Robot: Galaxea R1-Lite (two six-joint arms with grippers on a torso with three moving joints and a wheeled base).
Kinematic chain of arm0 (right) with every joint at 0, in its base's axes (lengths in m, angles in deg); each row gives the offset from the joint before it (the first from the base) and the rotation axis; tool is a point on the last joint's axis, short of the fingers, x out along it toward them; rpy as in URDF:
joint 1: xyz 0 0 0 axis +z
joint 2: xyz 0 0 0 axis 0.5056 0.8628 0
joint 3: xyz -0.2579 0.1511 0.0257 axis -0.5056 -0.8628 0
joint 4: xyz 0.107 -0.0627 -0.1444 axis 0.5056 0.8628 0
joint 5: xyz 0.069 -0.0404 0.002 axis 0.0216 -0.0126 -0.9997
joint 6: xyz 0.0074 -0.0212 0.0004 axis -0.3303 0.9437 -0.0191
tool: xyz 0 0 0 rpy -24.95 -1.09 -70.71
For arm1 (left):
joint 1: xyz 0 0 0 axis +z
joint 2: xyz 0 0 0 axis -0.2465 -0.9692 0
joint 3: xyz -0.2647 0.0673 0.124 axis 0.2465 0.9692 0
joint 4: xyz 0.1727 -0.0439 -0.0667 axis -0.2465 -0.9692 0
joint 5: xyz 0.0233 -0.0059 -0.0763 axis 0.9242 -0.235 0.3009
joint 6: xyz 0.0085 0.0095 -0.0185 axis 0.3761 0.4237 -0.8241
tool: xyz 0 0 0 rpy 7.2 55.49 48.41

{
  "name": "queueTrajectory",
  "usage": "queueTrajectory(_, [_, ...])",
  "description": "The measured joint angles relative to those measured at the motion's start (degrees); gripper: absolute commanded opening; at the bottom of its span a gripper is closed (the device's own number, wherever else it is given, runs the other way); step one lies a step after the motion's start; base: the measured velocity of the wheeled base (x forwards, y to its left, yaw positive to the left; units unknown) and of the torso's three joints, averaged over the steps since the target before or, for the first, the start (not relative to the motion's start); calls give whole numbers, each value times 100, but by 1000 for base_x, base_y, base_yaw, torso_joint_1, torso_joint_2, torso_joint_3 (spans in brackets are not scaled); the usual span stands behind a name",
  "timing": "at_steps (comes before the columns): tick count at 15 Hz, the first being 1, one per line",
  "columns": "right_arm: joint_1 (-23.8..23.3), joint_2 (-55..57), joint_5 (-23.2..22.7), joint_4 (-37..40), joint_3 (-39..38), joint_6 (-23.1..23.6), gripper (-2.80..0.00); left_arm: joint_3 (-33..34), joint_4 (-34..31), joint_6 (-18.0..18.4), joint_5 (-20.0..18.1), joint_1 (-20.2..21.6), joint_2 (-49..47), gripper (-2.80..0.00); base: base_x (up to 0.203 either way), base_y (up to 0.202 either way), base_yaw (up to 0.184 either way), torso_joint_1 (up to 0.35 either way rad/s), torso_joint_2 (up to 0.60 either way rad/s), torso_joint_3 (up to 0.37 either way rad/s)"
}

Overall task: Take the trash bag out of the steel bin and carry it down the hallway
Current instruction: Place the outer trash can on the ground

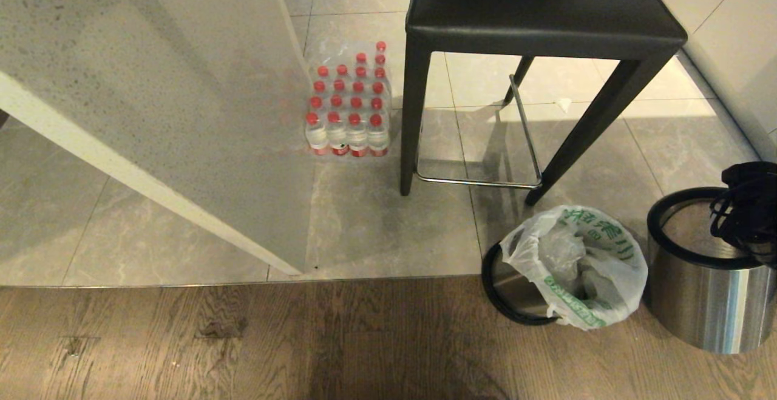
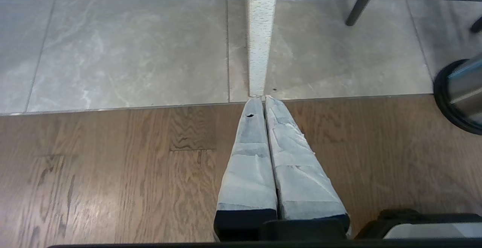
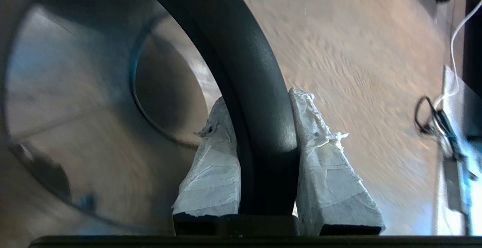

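Nearby, left gripper [image 2: 263, 99] hangs over wood floor [image 2: 113, 172], taped fingers [image 2: 248, 172] pressed together, empty; head view misses it. Right gripper [image 3: 260, 120] clamped on black rim [image 3: 244, 71] of upright steel bin [image 1: 707, 284], at 4 o'clock in head view; only right wrist view shows grip. Trash bag [image 1: 576, 266] sits in second bin [image 1: 516, 294], upright, at 4 o'clock. Farther: stool [image 1: 540, 11] at 1 o'clock, bottle pack [image 1: 349, 105] at 12.

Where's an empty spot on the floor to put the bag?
The wood floor left of the bagged bin is bare and wide. So are the tiles between the water bottles and the wood. It's crowded right: trash bag, empty steel bin, right gripper clamped on its rim.
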Motion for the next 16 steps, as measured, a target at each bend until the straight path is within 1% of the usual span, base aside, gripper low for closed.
queueTrajectory(2, [-122, -91, -124, 42, -237, 112, -280, 0, 0, 2, 0, 0, 0, -280, 0, 0, 0, 0, 0, 0])
queueTrajectory(4, [-257, -140, -150, 70, -371, 212, -280, 0, 0, 2, 0, 0, 0, -280, 0, 0, 0, 0, 0, 0])
queueTrajectory(9, [-847, -357, -164, 100, -516, 607, -280, 0, 0, 2, 0, 0, 0, -280, 0, 0, 0, 0, 0, 0])
queueTrajectory(10, [-954, -409, -142, 89, -564, 653, -47, 0, 0, 0, 0, 0, 0, -280, 0, 0, 0, 0, 0, 0])
queueTrajectory(11, [-1045, -455, -139, 109, -640, 756, 0, 0, 0, 5, 0, 0, 0, -280, 0, 0, 0, 0, 0, 0])
queueTrajectory(13, [-1225, -542, -131, 56, -820, 961, 0, 0, 0, 2, 0, 0, 0, -280, 0, 0, 0, 0, 0, 0])
queueTrajectory(16, [-1332, -622, -221, 7, -915, 980, 0, 0, 0, 2, 0, 0, 0, -280, 0, 0, 0, 0, 0, 0])
